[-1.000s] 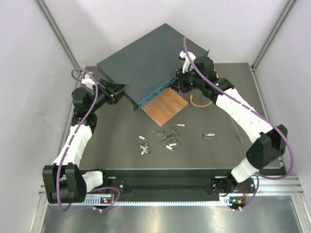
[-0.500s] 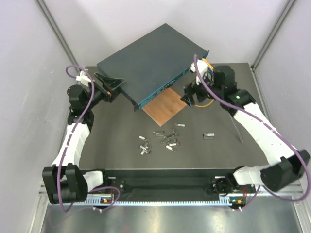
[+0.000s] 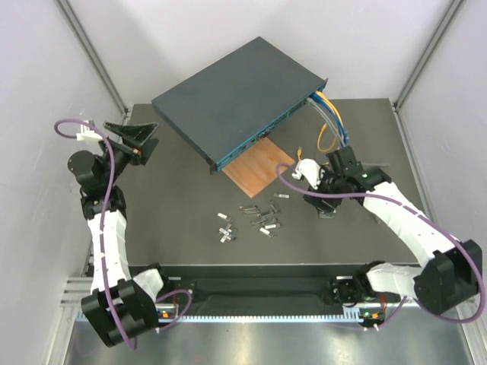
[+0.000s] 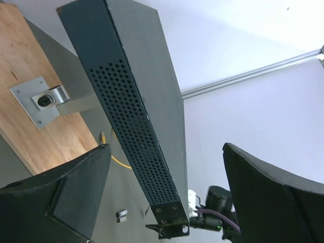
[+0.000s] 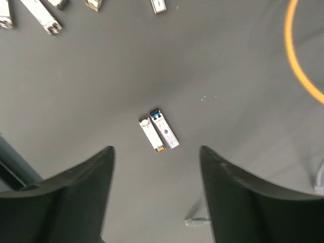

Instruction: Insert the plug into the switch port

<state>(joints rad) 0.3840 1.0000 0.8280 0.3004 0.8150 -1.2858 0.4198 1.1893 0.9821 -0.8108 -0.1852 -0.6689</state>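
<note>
The switch [image 3: 228, 95], a flat dark blue-grey box, lies diagonally at the back, its teal front face [image 3: 255, 138] towards me. Blue, white and yellow cables [image 3: 326, 109] run into the right end of that face. My right gripper [image 3: 323, 202] is open and empty, low over a pair of small silver modules [image 5: 158, 130] that show between its fingers [image 5: 76, 202]. A grey cable plug [image 5: 195, 221] lies loose near them. My left gripper [image 3: 141, 137] is open and empty, raised left of the switch. Its view shows the switch's perforated side [image 4: 136, 126].
A thin brown board [image 3: 259, 167] lies in front of the switch, with a metal bracket [image 4: 43, 98] on it. Several small silver modules [image 3: 255, 217] lie scattered mid-table. A yellow cable [image 5: 298, 66] loops right of the board. White walls enclose the table.
My right gripper left the switch's right end and came down towards me over the module pair; the cables stay at the switch. My left gripper drew back left, away from the switch's corner.
</note>
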